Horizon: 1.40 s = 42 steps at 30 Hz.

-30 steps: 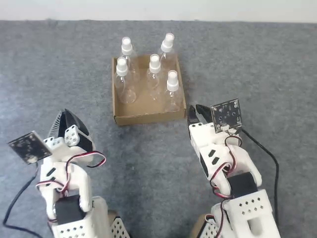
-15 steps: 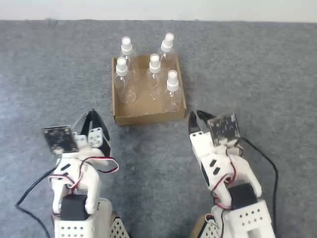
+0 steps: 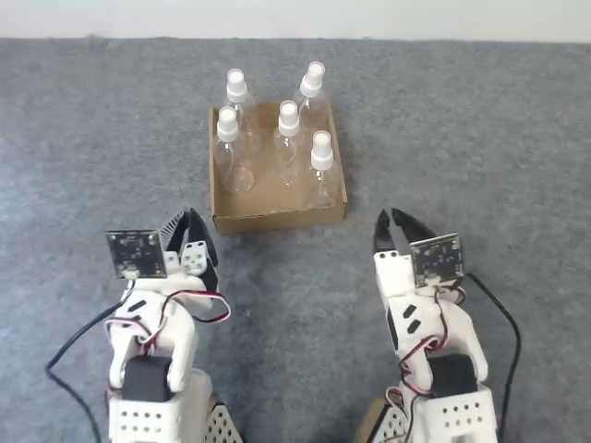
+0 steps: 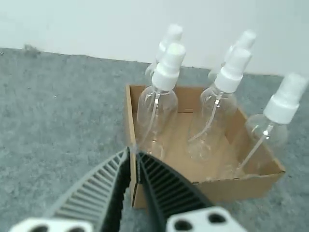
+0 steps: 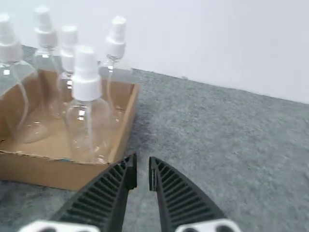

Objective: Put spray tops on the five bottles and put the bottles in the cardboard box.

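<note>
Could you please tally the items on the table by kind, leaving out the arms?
Bottles: 5
Spray tops: 5
Cardboard box: 1
Total: 11

- I see a grey carpet [image 3: 480, 129] with a short, fuzzy pile covering the whole work surface, edge to edge, in my high view.
- At the far side the carpet meets a plain pale wall [image 3: 295, 18] along one straight line.
- From both wrist views I see the same wall bare and unmarked above the carpet.
- A small tuft of grey fuzz [image 4: 30, 48] sits at the foot of the wall.
- The light looks soft and even to me, and shadows on the carpet are faint.
</note>
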### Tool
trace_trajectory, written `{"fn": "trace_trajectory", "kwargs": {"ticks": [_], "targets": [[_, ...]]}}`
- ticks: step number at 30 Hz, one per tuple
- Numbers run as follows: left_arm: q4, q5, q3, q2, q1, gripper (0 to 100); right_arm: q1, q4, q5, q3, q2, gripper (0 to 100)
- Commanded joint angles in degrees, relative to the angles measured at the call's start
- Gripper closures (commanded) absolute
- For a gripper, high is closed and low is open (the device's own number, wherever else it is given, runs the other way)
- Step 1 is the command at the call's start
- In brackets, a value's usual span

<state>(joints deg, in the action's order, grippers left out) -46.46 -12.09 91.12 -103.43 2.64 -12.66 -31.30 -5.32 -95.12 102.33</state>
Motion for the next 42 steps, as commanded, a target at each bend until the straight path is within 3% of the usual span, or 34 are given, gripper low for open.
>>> {"fn": "trace_trajectory", "kwargs": {"ticks": [1, 8, 19, 27, 30, 42], "targets": [[2.1, 0.5, 0.7, -1.1, -0.3, 99, 3.0, -2.4, -0.4, -1.3, 1.8, 99.2], [5.4, 1.2, 5.4, -0.7, -1.1, 99, 3.2, -11.6, -0.4, -1.3, 1.7, 99.2], [-9.1, 8.3, 5.4, -0.7, -7.3, 99, 3.2, -29.8, -0.7, -1.3, 1.7, 99.2], [-20.9, 8.3, 5.4, -0.8, -2.1, 99, 3.2, -44.0, -0.7, -1.3, 1.6, 99.2], [-25.8, 8.3, 5.4, -0.8, -1.8, 99, 3.2, -43.8, -0.5, -1.3, 1.6, 99.2], [-25.8, 8.2, 5.4, -0.8, -1.9, 99, 3.1, -43.8, -0.6, -1.3, 1.6, 99.2]]}}
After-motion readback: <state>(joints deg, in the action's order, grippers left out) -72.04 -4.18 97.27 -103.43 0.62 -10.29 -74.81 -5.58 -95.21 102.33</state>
